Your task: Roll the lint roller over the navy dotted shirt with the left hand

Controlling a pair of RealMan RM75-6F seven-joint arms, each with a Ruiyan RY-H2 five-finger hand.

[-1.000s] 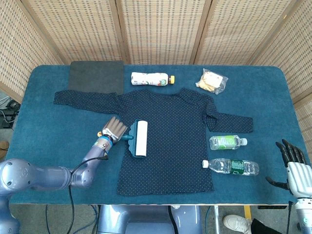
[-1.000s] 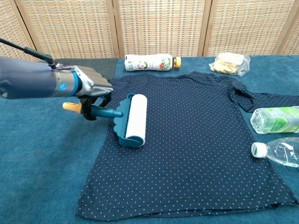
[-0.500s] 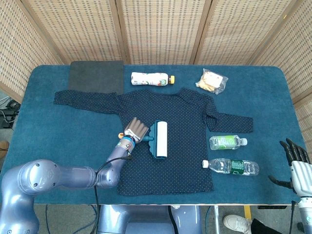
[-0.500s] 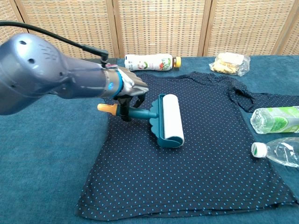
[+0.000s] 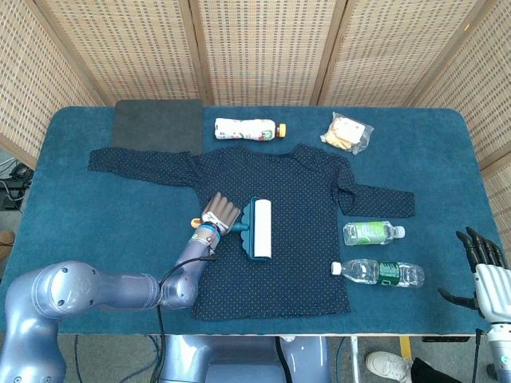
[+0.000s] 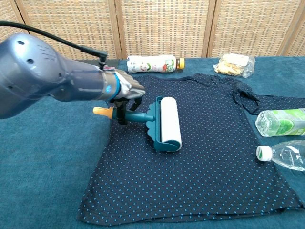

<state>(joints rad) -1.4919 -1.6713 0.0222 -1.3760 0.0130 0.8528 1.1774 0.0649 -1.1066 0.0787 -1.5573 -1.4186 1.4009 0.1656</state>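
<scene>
Left hand (image 6: pixel 125 88) of mine is wrapped around the teal handle of the white-drum lint roller (image 6: pixel 162 123), and the drum's lying flat on the navy dotted long-sleeved shirt (image 5: pixel 279 231), just left of the frame's middle. The shirt's spread across the dark blue cloth-covered table (image 5: pixel 80 215), filling the centre of the head view.

Stuff around it: a flat dark grey mat (image 5: pixel 156 125) at upper left, touching the shirt's sleeve. A white printed bottle with a yellow cap (image 5: pixel 249 129) lies just above the collar, and a clear bag of pale snacks (image 5: pixel 347 132) sits to its right. Two plastic bottles lie at the shirt's right edge, a green-labelled one (image 5: pixel 371 233) and a clear one with a dark label (image 5: pixel 378 273) below it.

My right hand (image 5: pixel 477 263) is down at the lower right corner, fingers spread, holding nothing, partly cut off. My left fingers hide the handle's middle in the chest view.
</scene>
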